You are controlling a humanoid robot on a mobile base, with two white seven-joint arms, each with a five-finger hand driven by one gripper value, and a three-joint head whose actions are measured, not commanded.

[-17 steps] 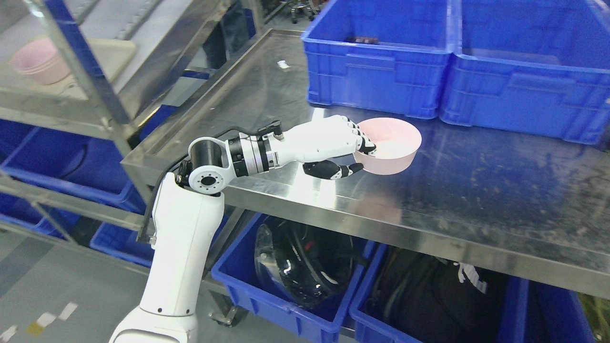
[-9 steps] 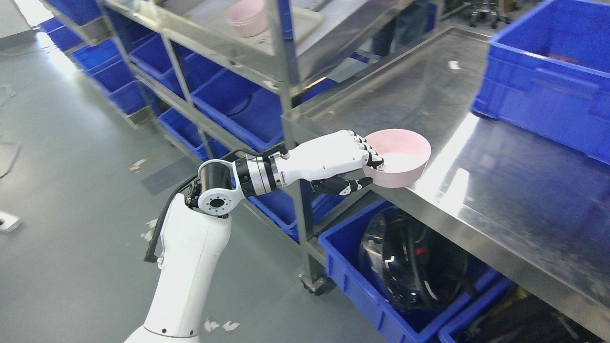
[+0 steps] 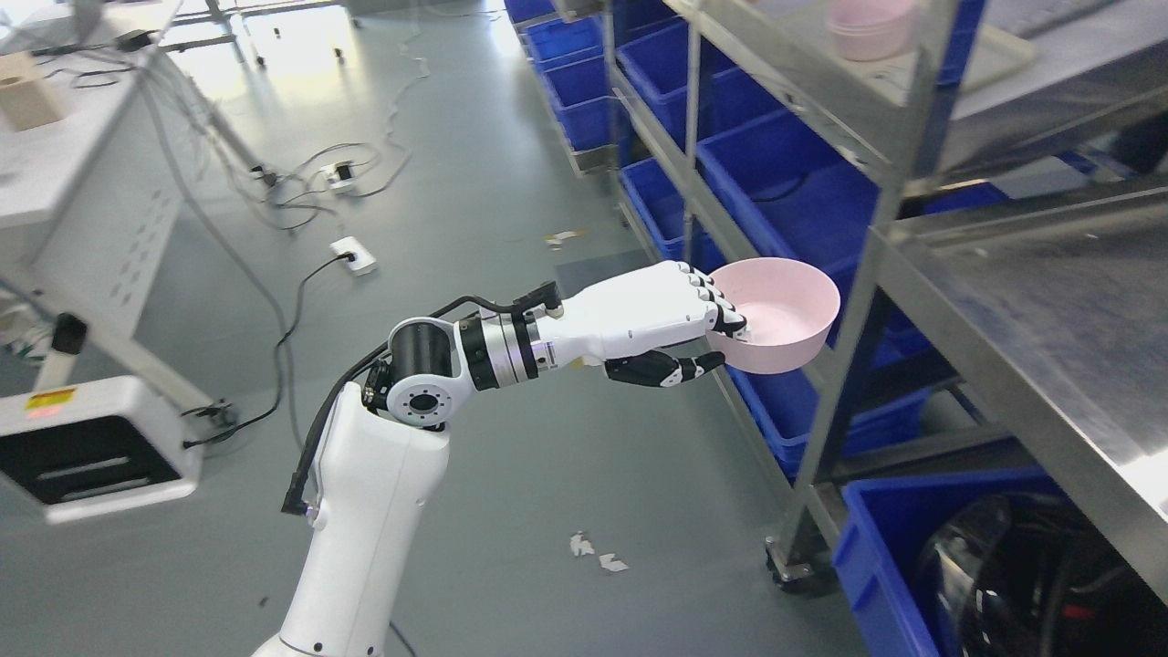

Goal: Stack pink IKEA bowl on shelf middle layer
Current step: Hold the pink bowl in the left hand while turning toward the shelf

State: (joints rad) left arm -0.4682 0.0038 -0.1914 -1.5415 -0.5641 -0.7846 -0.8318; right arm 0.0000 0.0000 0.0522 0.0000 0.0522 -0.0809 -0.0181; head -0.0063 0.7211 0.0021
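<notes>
My left hand (image 3: 707, 338) is shut on the rim of a pink bowl (image 3: 785, 315), fingers inside and thumb underneath. It holds the bowl upright in the air, in front of the metal shelf's corner post (image 3: 867, 301). A stack of pink bowls (image 3: 871, 27) sits on a cream tray (image 3: 990, 55) on the shelf layer at the upper right, well above and right of the held bowl. The right arm is out of view.
The steel table (image 3: 1049, 319) runs along the right edge. Blue bins (image 3: 776, 164) fill the shelf's lower levels, and another blue bin (image 3: 922, 547) sits under the table. Cables and a power strip (image 3: 351, 255) lie on the grey floor, with a white desk (image 3: 64, 173) at left.
The whole view has swung left, so the camera has moved. The bowl stays in my left hand and has gone from above the table to off its edge, in front of the shelf.
</notes>
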